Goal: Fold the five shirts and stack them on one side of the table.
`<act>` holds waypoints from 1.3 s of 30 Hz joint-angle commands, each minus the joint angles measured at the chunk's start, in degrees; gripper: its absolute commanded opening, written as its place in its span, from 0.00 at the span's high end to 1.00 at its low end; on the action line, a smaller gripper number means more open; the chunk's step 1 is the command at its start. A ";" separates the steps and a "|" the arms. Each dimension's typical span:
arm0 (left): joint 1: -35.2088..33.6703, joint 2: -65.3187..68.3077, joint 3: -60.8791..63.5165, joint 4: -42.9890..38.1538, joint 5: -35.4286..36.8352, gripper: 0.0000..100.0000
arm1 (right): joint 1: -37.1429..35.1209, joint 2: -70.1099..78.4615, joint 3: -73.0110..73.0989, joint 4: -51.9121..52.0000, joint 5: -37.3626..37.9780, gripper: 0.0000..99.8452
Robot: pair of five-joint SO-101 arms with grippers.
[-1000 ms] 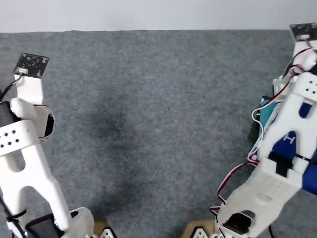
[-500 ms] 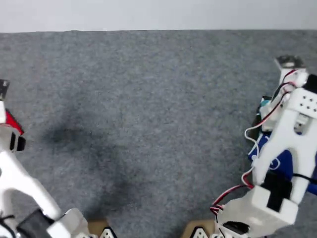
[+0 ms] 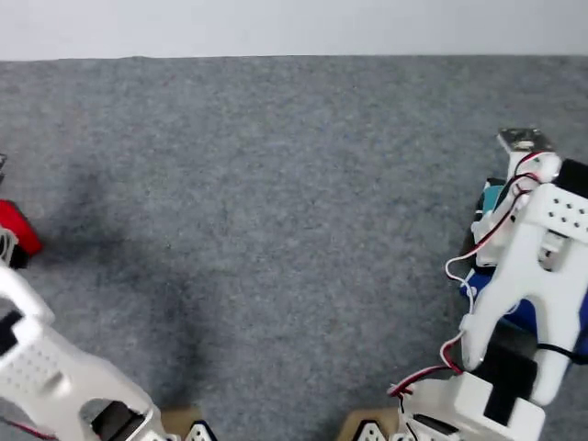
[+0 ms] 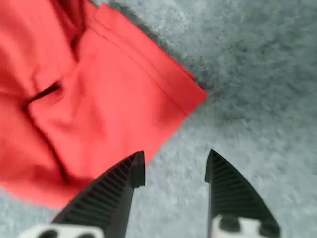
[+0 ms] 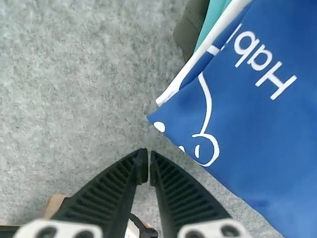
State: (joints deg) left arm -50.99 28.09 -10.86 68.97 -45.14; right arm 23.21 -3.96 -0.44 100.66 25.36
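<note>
The surface (image 3: pixel 294 184) is a coarse grey felt mat. At the left edge of the high view lies a crumpled red shirt (image 3: pixel 16 230), soft and creased, with one hemmed corner flat on the felt. The left end effector (image 4: pixel 174 161) hangs over that hem, its ribbed black fingers (image 4: pixel 124 183) spread wide and holding nothing. At the right edge sits a stack: a smooth blue shirt (image 5: pixel 257 124) with white print on top, a teal shirt (image 5: pixel 214 17) and a dark olive shirt (image 5: pixel 190 25) peeking out beneath. The right end effector (image 5: pixel 148 157) hovers just beside the blue corner, fingers pressed together, empty.
</note>
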 commanded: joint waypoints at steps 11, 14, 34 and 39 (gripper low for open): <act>1.58 26.29 -33.27 4.84 3.08 0.90 | -2.86 -6.11 -0.44 2.24 -6.86 0.99; 3.16 29.89 -39.08 8.88 2.99 0.98 | -5.49 -7.16 -0.44 2.24 -6.95 0.99; 28.31 5.89 -76.70 31.65 20.84 1.00 | -9.63 -17.98 -0.09 2.33 -6.95 0.99; 46.77 -5.89 -74.59 31.56 23.47 1.00 | -9.80 -20.09 5.54 2.24 -6.77 0.99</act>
State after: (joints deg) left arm -15.47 31.43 -85.32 99.38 -23.69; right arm 13.89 -21.36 3.43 100.66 19.12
